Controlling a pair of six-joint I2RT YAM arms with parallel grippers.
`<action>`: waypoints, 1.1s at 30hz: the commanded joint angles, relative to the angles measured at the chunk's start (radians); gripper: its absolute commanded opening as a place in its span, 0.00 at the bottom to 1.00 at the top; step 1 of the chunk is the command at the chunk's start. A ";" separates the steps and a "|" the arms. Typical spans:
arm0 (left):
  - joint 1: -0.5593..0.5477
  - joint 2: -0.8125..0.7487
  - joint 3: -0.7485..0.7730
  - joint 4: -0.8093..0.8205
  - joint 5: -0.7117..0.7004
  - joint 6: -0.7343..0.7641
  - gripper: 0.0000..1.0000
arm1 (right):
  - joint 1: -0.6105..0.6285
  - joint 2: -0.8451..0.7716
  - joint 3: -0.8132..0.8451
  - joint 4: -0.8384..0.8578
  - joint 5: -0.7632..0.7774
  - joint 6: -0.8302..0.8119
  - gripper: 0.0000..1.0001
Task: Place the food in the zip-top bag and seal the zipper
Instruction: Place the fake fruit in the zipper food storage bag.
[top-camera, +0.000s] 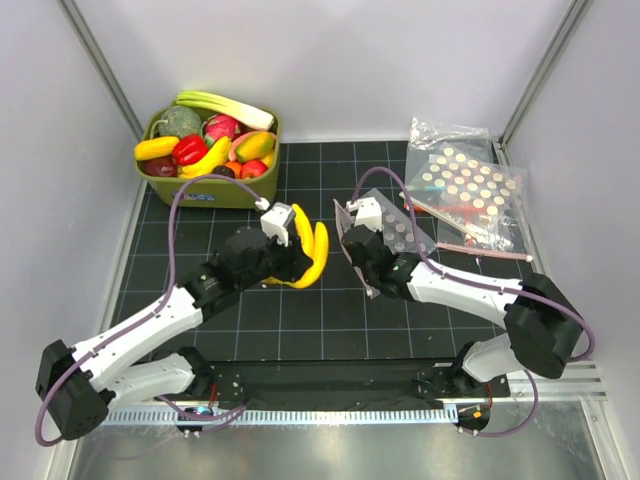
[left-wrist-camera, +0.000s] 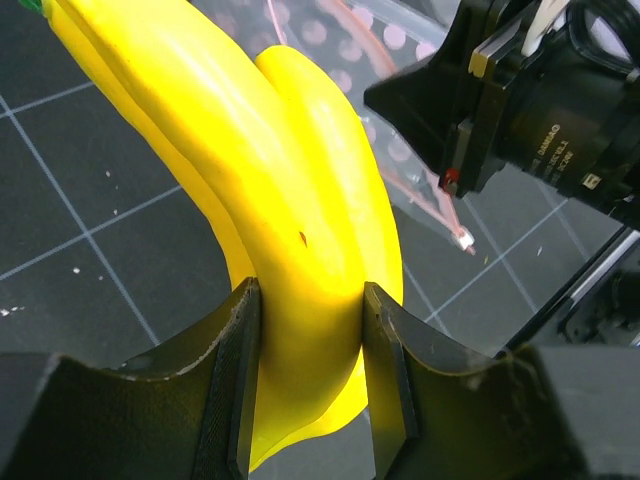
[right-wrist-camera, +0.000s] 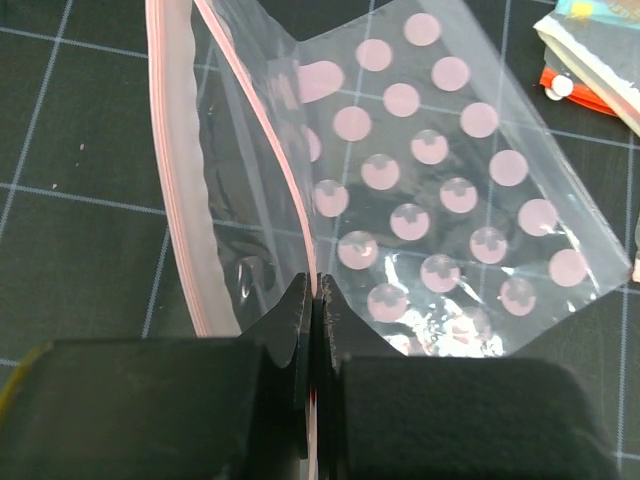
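My left gripper (top-camera: 300, 264) (left-wrist-camera: 305, 380) is shut on the yellow banana bunch (top-camera: 318, 252) (left-wrist-camera: 290, 190), which is lifted over the mat with both pads on its curved middle. Just to its right, the clear zip-top bag (top-camera: 400, 232) (right-wrist-camera: 430, 200), printed with pink dots, is held up at its mouth. My right gripper (top-camera: 352, 240) (right-wrist-camera: 312, 290) is shut on one lip of the pink zipper (right-wrist-camera: 268, 125). The other lip (right-wrist-camera: 175, 170) hangs apart to the left, so the mouth gapes. The banana's tip is close to that mouth, outside the bag.
A green basket (top-camera: 212, 192) at the back left holds several toy fruits and vegetables. More dotted clear bags (top-camera: 470, 180) lie at the back right. The left wrist camera is close to the banana. White walls and metal posts enclose the mat.
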 joint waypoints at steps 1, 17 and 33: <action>0.003 -0.069 -0.077 0.151 -0.034 -0.053 0.00 | 0.004 -0.020 0.024 0.073 -0.034 0.026 0.01; 0.003 -0.254 -0.329 0.745 0.009 -0.210 0.00 | 0.004 -0.115 -0.041 0.173 -0.295 0.109 0.01; 0.003 -0.207 -0.342 1.241 0.291 -0.204 0.00 | 0.004 -0.155 -0.027 0.211 -0.683 0.226 0.01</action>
